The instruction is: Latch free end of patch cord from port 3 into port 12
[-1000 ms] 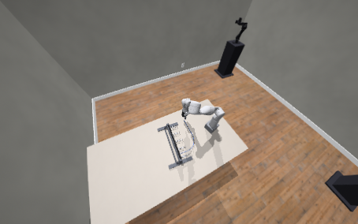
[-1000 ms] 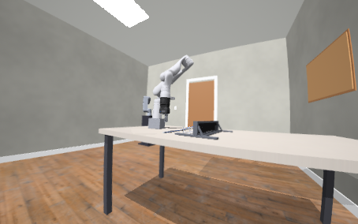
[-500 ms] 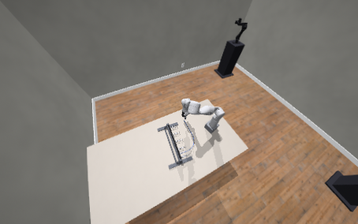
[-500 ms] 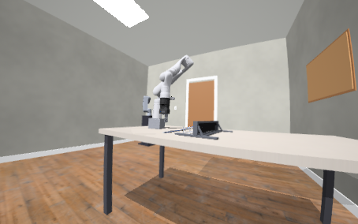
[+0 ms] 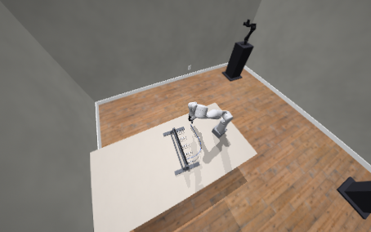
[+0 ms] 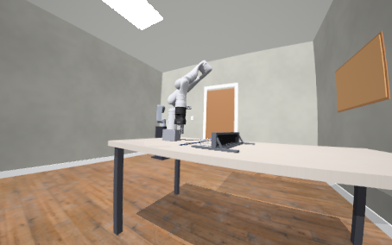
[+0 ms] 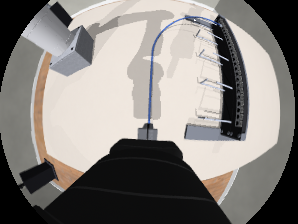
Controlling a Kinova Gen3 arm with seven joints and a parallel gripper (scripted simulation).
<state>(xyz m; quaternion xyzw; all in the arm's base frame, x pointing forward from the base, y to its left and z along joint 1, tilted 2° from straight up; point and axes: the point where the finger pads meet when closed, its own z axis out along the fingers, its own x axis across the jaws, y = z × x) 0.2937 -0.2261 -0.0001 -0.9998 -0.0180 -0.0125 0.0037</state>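
Observation:
The dark rack with its patch panel [image 5: 181,150] stands on the table, and it also shows in the side view [image 6: 225,141] and at the right of the wrist view [image 7: 222,76]. The blue patch cord [image 7: 154,63] arcs from the panel's far end across the table top toward me; in the overhead view it curves beside the rack [image 5: 199,144]. Its free end is held between my fingertips, partly hidden by them. My gripper [image 7: 148,128] [image 6: 180,126] [image 5: 190,120] is shut on the cord's free end. It points down and hangs a little above the table.
My arm's base [image 5: 219,130] stands at the table's far corner, seen as a grey block in the wrist view [image 7: 67,39]. The table edge runs close behind and beside the base. A black pedestal [image 5: 237,61] stands on the floor far off.

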